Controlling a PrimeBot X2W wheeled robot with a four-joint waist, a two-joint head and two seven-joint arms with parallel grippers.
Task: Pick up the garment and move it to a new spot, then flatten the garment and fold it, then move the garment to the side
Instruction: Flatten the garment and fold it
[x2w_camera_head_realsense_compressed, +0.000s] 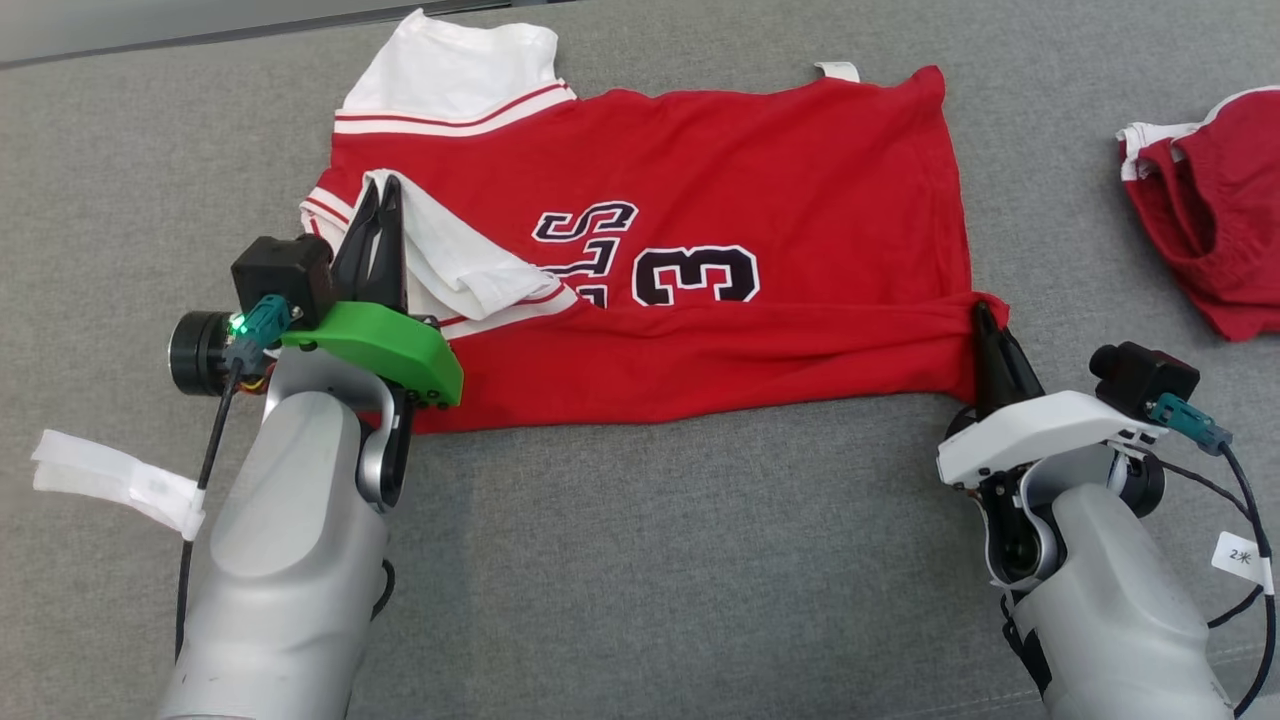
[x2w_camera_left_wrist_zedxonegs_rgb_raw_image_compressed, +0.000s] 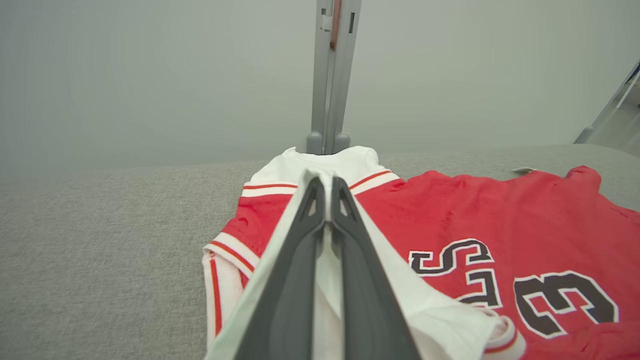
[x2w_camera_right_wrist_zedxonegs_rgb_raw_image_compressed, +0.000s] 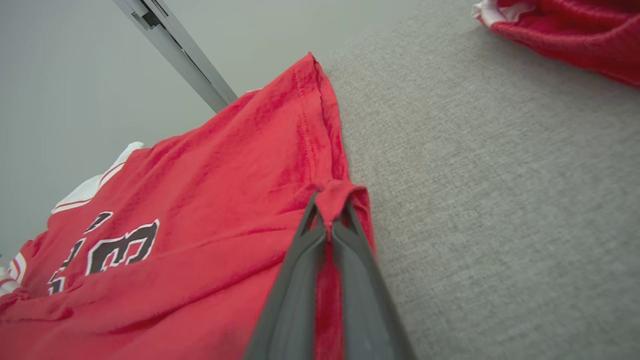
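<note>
The garment (x2w_camera_head_realsense_compressed: 720, 180) is a red jersey with white sleeves and dark lettering, spread across the grey surface with its near long edge folded up over the body. My left gripper (x2w_camera_head_realsense_compressed: 384, 190) is shut on the white sleeve, lifted over the jersey's left part; in the left wrist view the garment (x2w_camera_left_wrist_zedxonegs_rgb_raw_image_compressed: 475, 210) lies beyond the left gripper (x2w_camera_left_wrist_zedxonegs_rgb_raw_image_compressed: 326, 186), white cloth pinched between the fingers. My right gripper (x2w_camera_head_realsense_compressed: 980, 312) is shut on the red hem corner at the fold's right end; the right wrist view shows the right gripper (x2w_camera_right_wrist_zedxonegs_rgb_raw_image_compressed: 330, 212) clamping the garment (x2w_camera_right_wrist_zedxonegs_rgb_raw_image_compressed: 210, 200).
A second red and white garment (x2w_camera_head_realsense_compressed: 1215, 215) lies bunched at the far right, seen too as the second garment (x2w_camera_right_wrist_zedxonegs_rgb_raw_image_compressed: 575, 35). A white tape tag hangs on the left arm's cable. A grey post (x2w_camera_left_wrist_zedxonegs_rgb_raw_image_compressed: 332, 75) stands behind the grey padded surface (x2w_camera_head_realsense_compressed: 700, 560).
</note>
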